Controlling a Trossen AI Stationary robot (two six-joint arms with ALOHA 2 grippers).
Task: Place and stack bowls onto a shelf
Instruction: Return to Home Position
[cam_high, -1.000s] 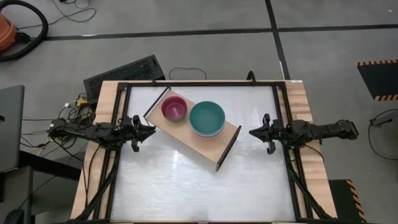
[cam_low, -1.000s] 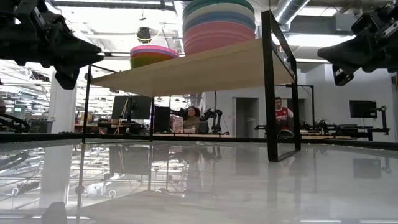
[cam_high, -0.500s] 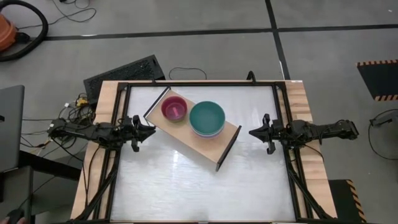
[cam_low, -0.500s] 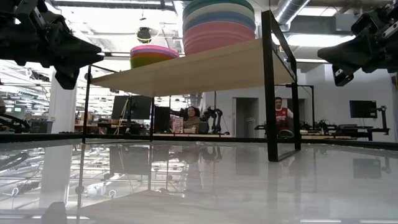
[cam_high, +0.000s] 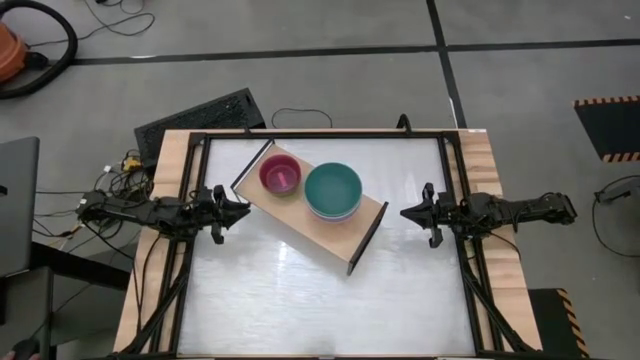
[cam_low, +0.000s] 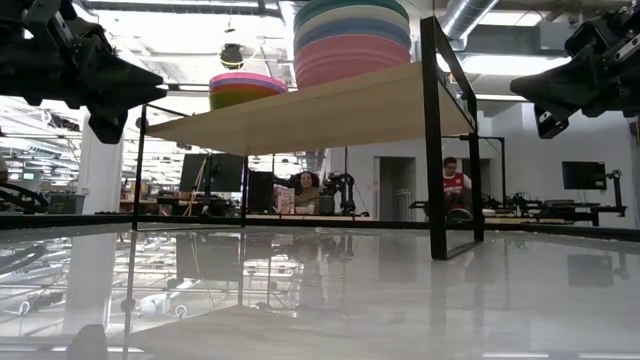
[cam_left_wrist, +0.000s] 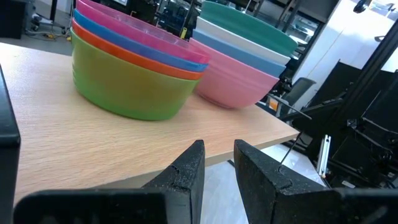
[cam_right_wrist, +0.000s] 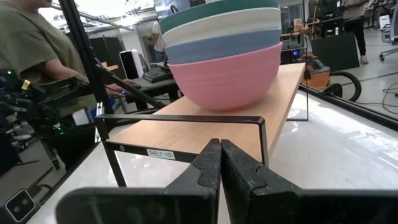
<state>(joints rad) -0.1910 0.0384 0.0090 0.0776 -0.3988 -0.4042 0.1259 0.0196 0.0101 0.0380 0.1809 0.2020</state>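
Table (cam_high: 300, 300) — bowls (cam_high: 333, 190) stacked on shelf (cam_high: 345, 238) (two piles) | left gripper (cam_high: 240, 208) 9 o'clock, slightly parted | right gripper (cam_high: 405, 212) 3 o'clock, pressed together

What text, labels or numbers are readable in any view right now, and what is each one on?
"SHELF 151": on a small white sticker on the black end frame of the shelf, seen in the right wrist view. The digits are small, so the number is my best reading.
Nothing else is readable: the bowls are plain, and anything in the room behind the table is too small to make out.
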